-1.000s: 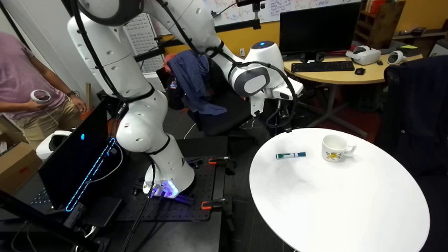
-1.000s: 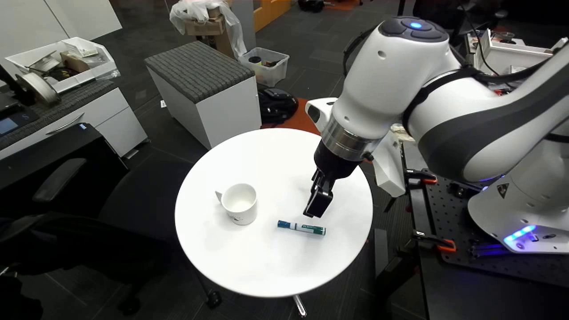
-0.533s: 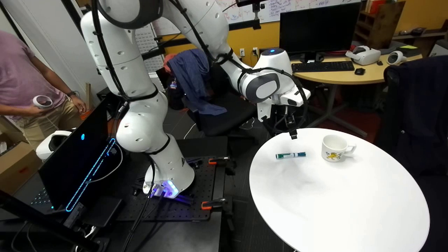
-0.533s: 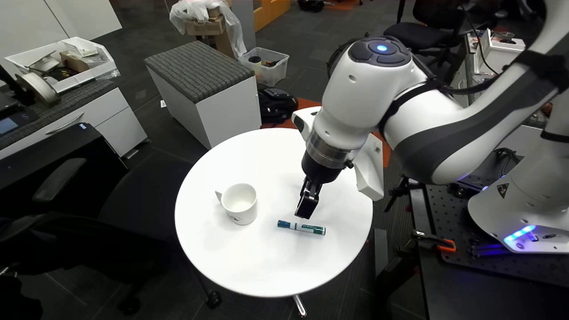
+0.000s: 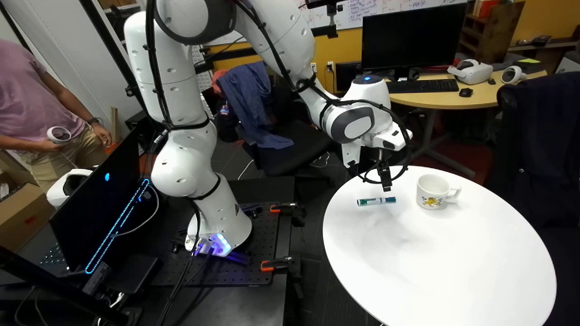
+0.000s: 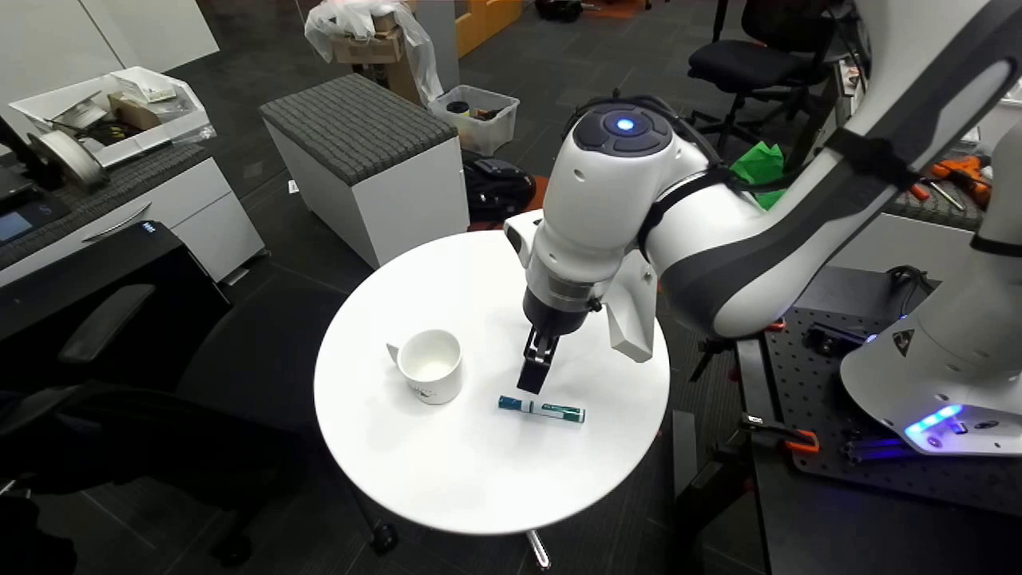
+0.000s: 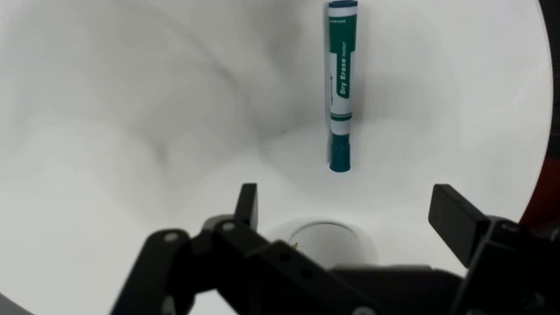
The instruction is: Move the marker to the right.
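Note:
The marker (image 5: 376, 201) is a green-and-white stick with a teal cap, lying flat on the round white table (image 5: 453, 267). In an exterior view its cap end points toward the mug; it lies there too (image 6: 541, 410). In the wrist view the marker (image 7: 342, 78) is upright in the picture, cap end nearest my jaws. My gripper (image 7: 344, 190) is open and empty, its fingertips apart on either side of the line of the marker. In an exterior view my gripper (image 6: 530, 387) hangs above the table, just behind the marker's cap half and apart from it.
A white mug (image 5: 432, 192) with a yellow print stands on the table near the marker's cap end, also in an exterior view (image 6: 431, 366). In the wrist view the mug (image 7: 328, 243) is partly hidden behind my gripper. A dark chair (image 5: 539, 149) is beside the table.
The arm has moved out over the table and lower, bringing my gripper closer to the marker's cap end and the mug. The marker and mug have not moved.

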Controlling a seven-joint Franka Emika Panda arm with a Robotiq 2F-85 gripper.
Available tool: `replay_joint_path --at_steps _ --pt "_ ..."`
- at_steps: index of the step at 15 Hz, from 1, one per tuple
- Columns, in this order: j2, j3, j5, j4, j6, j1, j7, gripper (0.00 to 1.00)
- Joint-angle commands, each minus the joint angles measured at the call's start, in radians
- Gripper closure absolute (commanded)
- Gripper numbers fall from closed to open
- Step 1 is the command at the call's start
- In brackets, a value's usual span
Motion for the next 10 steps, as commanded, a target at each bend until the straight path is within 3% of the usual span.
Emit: replay_joint_path --at_steps 1,10 --pt "0.063 -0.046 0.032 0.056 -0.032 0.057 -0.013 0.0" --pt "0.166 -0.086 0.084 0.113 -0.06 0.121 -0.027 0.0"
